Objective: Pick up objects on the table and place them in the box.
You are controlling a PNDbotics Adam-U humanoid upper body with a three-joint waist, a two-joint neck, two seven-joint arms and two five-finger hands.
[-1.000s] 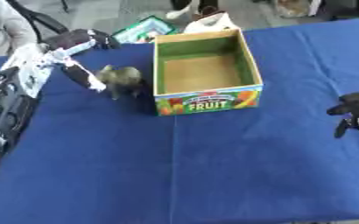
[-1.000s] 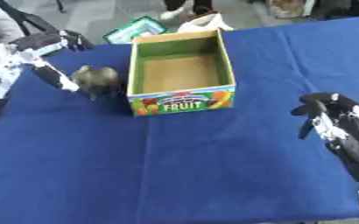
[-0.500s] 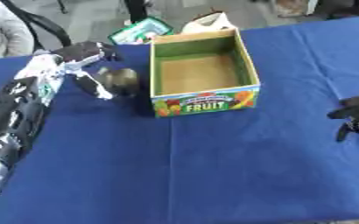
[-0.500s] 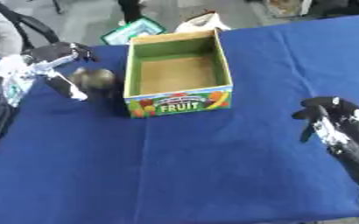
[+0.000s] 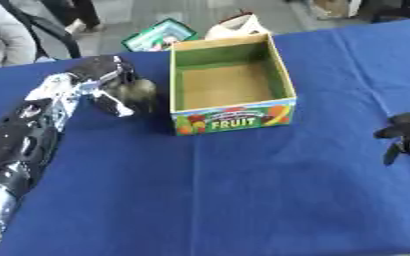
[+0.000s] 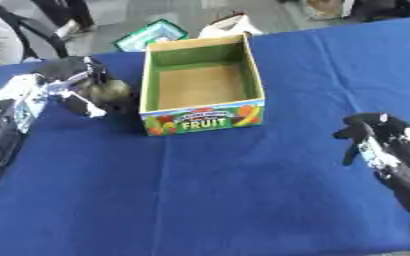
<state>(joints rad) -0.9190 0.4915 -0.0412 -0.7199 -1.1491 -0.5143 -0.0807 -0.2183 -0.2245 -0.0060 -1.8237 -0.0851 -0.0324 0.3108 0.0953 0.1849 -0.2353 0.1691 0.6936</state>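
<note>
Blue cloth over the table [image 5: 243,200], grey floor beyond the far edge with a green packet [image 5: 159,34] and a white bag [image 5: 236,25] lying there. Near the far middle, an open cardboard box [image 5: 231,115] marked FRUIT, nothing inside but its bare brown bottom. Just left of it, touching or nearly touching its wall, a small dark greenish-brown object [image 6: 110,91], rounded and hard to identify. Against that object now, the left hand [image 5: 112,82]: a second ago held short of it and to the left, since then brought across and closed in, fingers curled over the top and side in what looks like a grasp, though not clear whether the object is off the cloth yet. At the right edge, the right hand [image 6: 366,135], low over the table, fingers hanging curled, holding nothing, much as before and well apart from the box. Judged from this: approach finished, grasp just being made, lift and the short carry rightward over the box wall not yet done. Main risk in so short a move: catching the near wall and shoving the light box.
</note>
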